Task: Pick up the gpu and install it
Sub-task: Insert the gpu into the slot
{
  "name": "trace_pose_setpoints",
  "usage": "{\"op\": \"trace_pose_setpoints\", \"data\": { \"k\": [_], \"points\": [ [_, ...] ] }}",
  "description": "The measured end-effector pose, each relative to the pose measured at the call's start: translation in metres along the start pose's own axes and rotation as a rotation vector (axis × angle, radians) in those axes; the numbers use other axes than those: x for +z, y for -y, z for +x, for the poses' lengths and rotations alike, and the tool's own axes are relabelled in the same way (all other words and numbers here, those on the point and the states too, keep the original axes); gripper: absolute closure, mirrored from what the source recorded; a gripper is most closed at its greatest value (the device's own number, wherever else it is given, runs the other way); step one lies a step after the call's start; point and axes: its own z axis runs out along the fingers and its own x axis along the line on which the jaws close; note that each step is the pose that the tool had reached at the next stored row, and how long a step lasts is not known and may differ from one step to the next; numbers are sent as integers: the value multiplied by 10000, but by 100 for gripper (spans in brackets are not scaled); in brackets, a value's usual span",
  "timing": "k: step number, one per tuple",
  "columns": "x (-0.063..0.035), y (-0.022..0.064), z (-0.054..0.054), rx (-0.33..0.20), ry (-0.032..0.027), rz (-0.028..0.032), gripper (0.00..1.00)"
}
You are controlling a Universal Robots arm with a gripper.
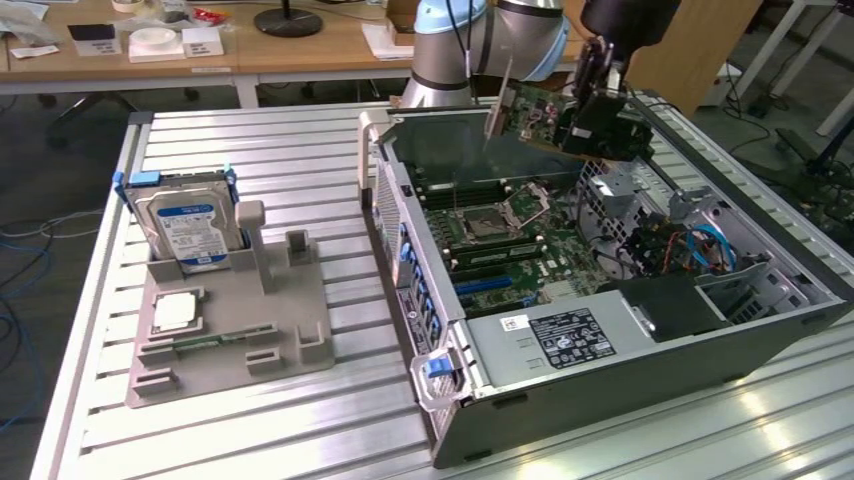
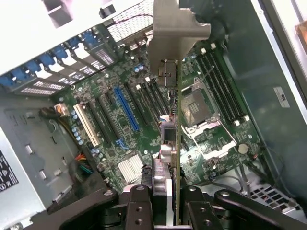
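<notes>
My gripper (image 1: 603, 122) is shut on the gpu (image 1: 538, 115) and holds it in the air over the far end of the open computer case (image 1: 561, 400). The exterior view shows the card's green board face, with its silver end bracket (image 1: 497, 108) toward that view's left. In the wrist view the gpu (image 2: 176, 129) appears edge-on between my black fingers (image 2: 139, 208), with the silver bracket (image 2: 175, 26) at its far end. Below it lies the motherboard (image 2: 115, 143) with a blue slot (image 2: 127, 108), black slots and the CPU socket (image 2: 199, 103).
A grey fixture (image 1: 234, 335) on the slatted table, at the exterior view's left, holds an upright silver hard drive (image 1: 187, 225) and a square CPU chip (image 1: 176, 312). Inside the case are a silver power supply (image 1: 567, 335) and blue cables (image 1: 707, 250). Desks stand behind.
</notes>
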Motion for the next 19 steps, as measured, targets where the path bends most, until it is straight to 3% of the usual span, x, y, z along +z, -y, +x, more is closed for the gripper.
{"op": "trace_pose_setpoints", "data": {
  "k": [19],
  "points": [
    [10,0,0,-3187,-45,24,72]
  ]
}}
